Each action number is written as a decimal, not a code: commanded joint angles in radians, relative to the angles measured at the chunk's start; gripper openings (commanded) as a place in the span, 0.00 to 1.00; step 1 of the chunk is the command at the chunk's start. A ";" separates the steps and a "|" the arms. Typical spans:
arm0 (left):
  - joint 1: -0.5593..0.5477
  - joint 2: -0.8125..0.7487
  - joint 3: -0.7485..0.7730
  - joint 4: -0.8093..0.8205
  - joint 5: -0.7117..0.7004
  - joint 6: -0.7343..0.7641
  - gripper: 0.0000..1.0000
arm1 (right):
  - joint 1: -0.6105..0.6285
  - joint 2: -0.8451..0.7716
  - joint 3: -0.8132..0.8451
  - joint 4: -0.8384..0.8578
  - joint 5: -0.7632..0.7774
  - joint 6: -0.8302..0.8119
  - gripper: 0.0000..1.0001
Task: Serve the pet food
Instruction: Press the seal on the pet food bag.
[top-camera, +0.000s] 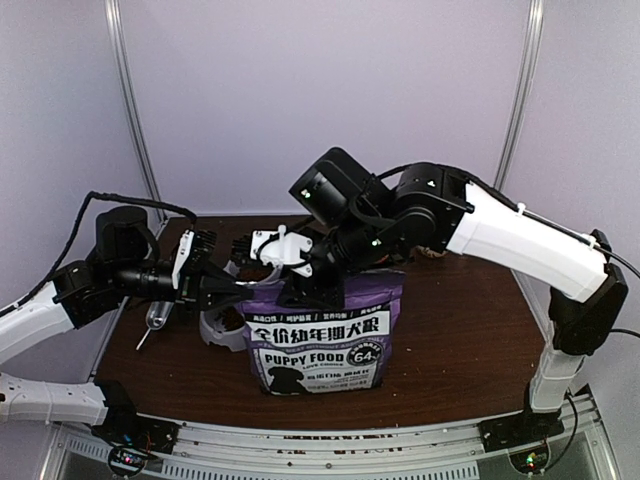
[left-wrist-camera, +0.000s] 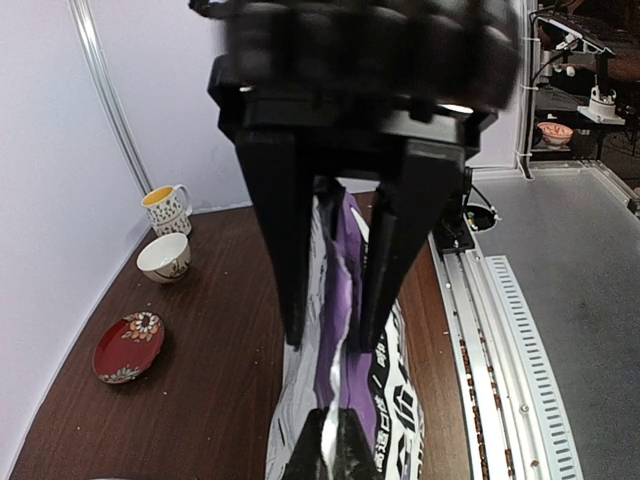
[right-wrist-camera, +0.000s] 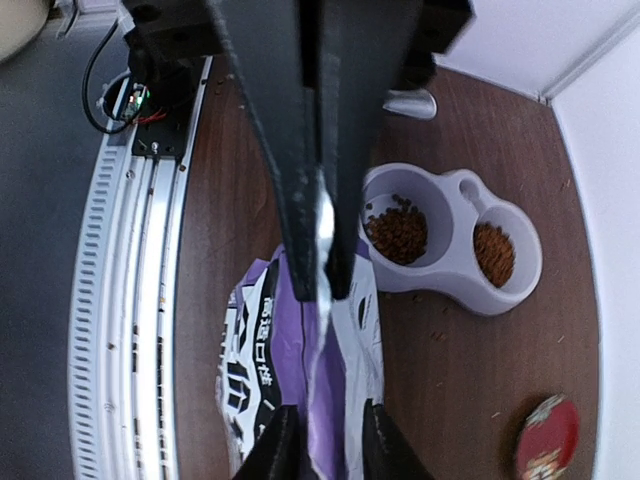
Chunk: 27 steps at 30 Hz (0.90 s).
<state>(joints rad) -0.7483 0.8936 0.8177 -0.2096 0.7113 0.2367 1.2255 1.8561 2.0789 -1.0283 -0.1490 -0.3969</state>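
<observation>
The pet food (right-wrist-camera: 398, 232) is brown kibble lying in both cups of a lavender double bowl (right-wrist-camera: 440, 278), beside the purple printed bag (top-camera: 322, 345). That bag stands upright near the table's front edge. My left gripper (right-wrist-camera: 322, 292) is shut on the bag's top edge, pinching the seam flat. My right gripper (left-wrist-camera: 328, 340) is close by on the top edge, and its fingers (left-wrist-camera: 290, 300) are apart, one on each side of the bag's mouth. In the top view the left gripper (top-camera: 235, 292) and right gripper (top-camera: 300, 290) meet over the bag.
A red plate (left-wrist-camera: 128, 348), a small white bowl (left-wrist-camera: 164, 257) and a mug (left-wrist-camera: 165, 203) stand along the far wall. A clear scoop (top-camera: 158, 318) lies left of the bowl. Loose kibble bits dot the table. The metal rail (left-wrist-camera: 500, 350) runs along the front edge.
</observation>
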 joint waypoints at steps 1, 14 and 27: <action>-0.005 -0.029 0.001 0.075 0.040 0.011 0.00 | -0.020 -0.065 -0.051 -0.016 0.018 0.000 0.34; -0.006 -0.024 0.003 0.067 0.024 0.010 0.00 | -0.036 -0.050 -0.042 -0.003 -0.047 0.004 0.11; -0.005 -0.031 0.003 0.064 0.020 0.013 0.00 | -0.047 -0.138 -0.148 0.055 -0.022 0.044 0.17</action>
<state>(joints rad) -0.7547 0.8913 0.8169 -0.2073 0.6960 0.2379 1.1980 1.7706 1.9450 -0.9657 -0.1940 -0.3798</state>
